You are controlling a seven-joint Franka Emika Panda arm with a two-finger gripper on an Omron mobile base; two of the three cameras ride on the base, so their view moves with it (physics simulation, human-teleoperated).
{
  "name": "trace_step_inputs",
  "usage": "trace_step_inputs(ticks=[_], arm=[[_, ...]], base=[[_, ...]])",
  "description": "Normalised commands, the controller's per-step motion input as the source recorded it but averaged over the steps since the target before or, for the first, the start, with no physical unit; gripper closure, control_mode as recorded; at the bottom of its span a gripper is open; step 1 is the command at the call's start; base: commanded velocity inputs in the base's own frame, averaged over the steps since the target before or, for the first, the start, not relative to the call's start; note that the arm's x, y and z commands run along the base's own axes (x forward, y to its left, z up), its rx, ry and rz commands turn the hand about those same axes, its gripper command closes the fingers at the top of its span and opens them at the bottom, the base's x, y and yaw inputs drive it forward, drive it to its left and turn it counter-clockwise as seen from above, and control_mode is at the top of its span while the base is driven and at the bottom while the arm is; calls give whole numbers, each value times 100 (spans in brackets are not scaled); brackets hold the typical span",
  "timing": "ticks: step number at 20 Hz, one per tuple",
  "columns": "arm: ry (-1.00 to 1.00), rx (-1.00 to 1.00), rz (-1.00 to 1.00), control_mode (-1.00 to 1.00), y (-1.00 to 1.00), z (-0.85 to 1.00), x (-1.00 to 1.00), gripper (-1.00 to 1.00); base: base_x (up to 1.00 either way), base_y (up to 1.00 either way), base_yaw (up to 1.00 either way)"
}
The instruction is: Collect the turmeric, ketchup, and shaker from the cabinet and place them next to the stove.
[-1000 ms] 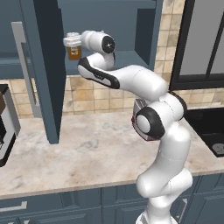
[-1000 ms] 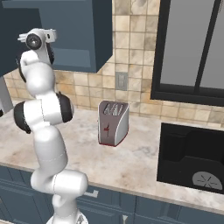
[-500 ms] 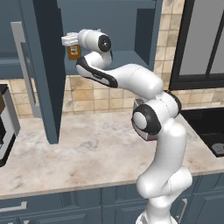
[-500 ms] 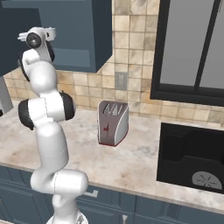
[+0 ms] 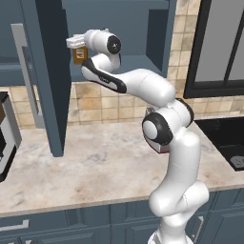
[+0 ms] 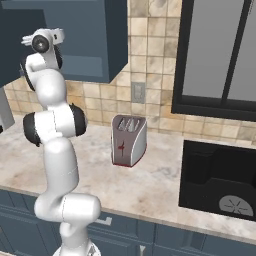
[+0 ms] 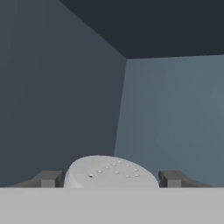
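Reaching high into the open cabinet point(image 5: 119, 28), pincer point(image 7: 112, 178) straddling a white perforated lid point(image 7: 111, 172), one dark fingertip point(image 7: 49, 178) showing on each side with small gaps between tips and lid; cannot tell whether contact is made. From the left base view, the turmeric point(image 5: 79, 52) seen at the pincer: small jar, orange-brown contents, white lid, at the cabinet's lower shelf level beside the open door point(image 5: 47, 71) with its long grey bar handle point(image 5: 25, 71). Inside the cabinet, only plain blue-grey walls and a dark ceiling visible around the lid. Below, a marbled beige bench point(image 5: 95, 167) over dark blue drawers, tan tiled backsplash behind. On the bench in the right base view, a steel toaster point(image 6: 129, 140) and, further right, the black sink point(image 6: 220, 182) under a dark-framed window point(image 6: 220, 55). At the left edge, a dark appliance point(image 5: 5, 138).
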Motion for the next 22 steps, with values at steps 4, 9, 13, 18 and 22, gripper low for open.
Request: trace_step_inputs(ticks=[4, 9, 13, 18, 22], arm=[[0, 0, 0, -100, 0, 0, 1, 100], [0, 0, 0, -100, 0, 0, 0, 100], [0, 0, 0, -100, 0, 0, 0, 100], [0, 0, 0, -100, 0, 0, 0, 100], [0, 0, 0, -100, -4, 0, -3, 100]], base=[[0, 0, 0], [0, 0, 0], [0, 0, 0], [0, 0, 0], [0, 0, 0]])
